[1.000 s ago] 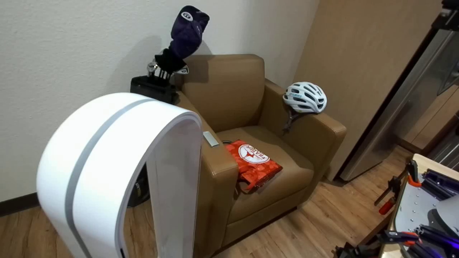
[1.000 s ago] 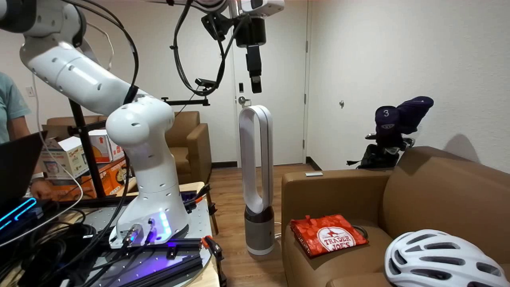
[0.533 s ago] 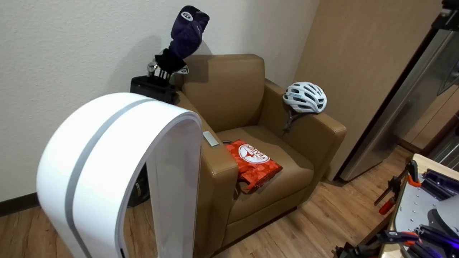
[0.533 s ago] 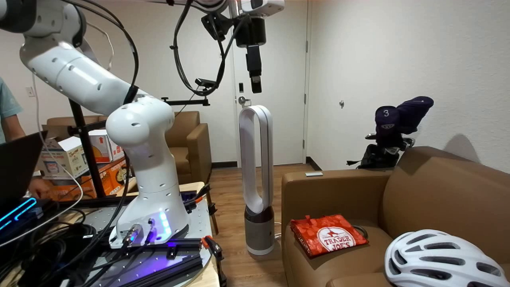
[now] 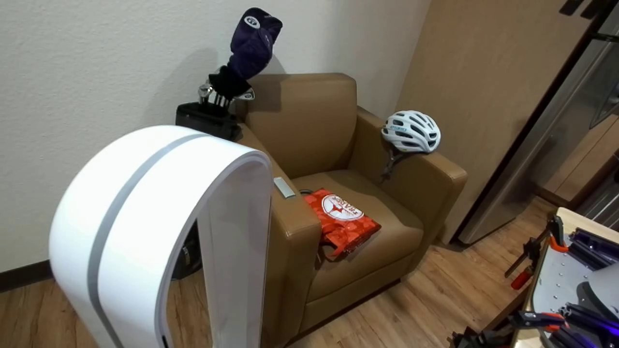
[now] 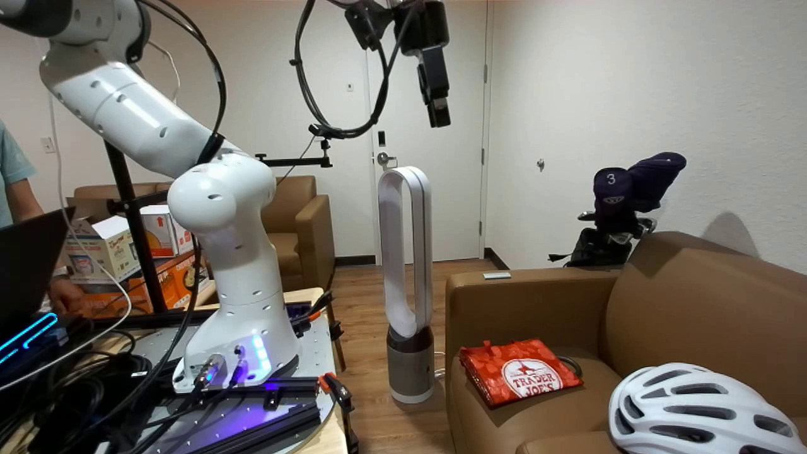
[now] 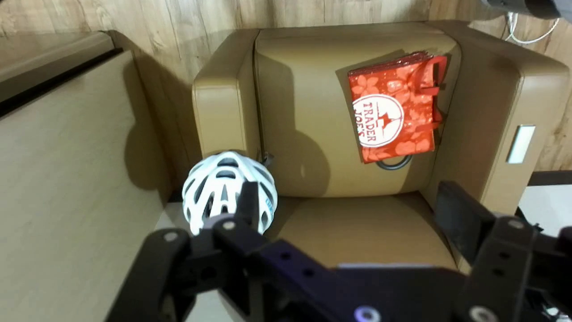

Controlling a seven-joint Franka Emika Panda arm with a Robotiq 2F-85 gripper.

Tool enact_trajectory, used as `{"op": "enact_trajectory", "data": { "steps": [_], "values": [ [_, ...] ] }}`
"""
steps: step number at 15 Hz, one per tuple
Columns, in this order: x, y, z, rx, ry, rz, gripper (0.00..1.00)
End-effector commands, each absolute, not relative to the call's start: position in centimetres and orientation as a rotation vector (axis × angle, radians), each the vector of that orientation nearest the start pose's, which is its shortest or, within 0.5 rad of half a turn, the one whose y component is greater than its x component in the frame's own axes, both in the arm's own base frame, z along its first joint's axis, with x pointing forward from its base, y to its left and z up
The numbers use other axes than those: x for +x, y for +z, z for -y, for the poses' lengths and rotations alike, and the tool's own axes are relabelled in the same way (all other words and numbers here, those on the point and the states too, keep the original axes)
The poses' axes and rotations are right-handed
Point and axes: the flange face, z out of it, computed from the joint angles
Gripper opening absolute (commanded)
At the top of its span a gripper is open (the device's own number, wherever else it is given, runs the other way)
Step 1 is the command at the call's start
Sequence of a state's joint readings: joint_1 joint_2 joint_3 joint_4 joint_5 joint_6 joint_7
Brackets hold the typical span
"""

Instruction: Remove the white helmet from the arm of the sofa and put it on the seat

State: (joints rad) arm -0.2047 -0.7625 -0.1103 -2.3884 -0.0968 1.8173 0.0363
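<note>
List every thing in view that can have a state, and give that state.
Gripper: open, holding nothing.
White bicycle helmet: right side up on the sofa arm.
Helmet strap: dangling; fastened or not, cannot tell.
Trader Joe's bag: folded flat on the seat.
Bladeless tower fan: upright; running or not, cannot tell.
Door: shut.
Beige cardboard box: open, flaps raised.
Robot base light: lit.
Navy golf-club headcovers: fitted on.

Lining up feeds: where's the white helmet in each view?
In an exterior view: white helmet right of centre, on the sofa arm.
In an exterior view: white helmet at bottom right, cut off below.
Wrist view: white helmet left of centre, partly behind the tool.
Shared landmark: red bag on the seat, in all three.
</note>
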Motion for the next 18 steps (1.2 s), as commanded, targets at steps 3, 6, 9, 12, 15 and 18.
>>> {"op": "enact_trajectory", "data": {
  "steps": [3,6,9,12,15,18],
  "values": [
    [41.4,59.1,15.3,-3.251,-0.282,-0.527,1.0],
    [44.3,57.8,15.8,-3.245,-0.236,-0.493,1.0],
    [43.2,57.0,15.8,-3.237,-0.221,-0.49,1.0],
    [44.2,56.7,15.8,-3.194,-0.294,-0.48,1.0],
    [47.6,53.4,17.5,-3.154,-0.345,-0.547,1.0],
    [50.2,49.6,19.2,-3.134,-0.341,-0.582,1.0]
  ]
}}
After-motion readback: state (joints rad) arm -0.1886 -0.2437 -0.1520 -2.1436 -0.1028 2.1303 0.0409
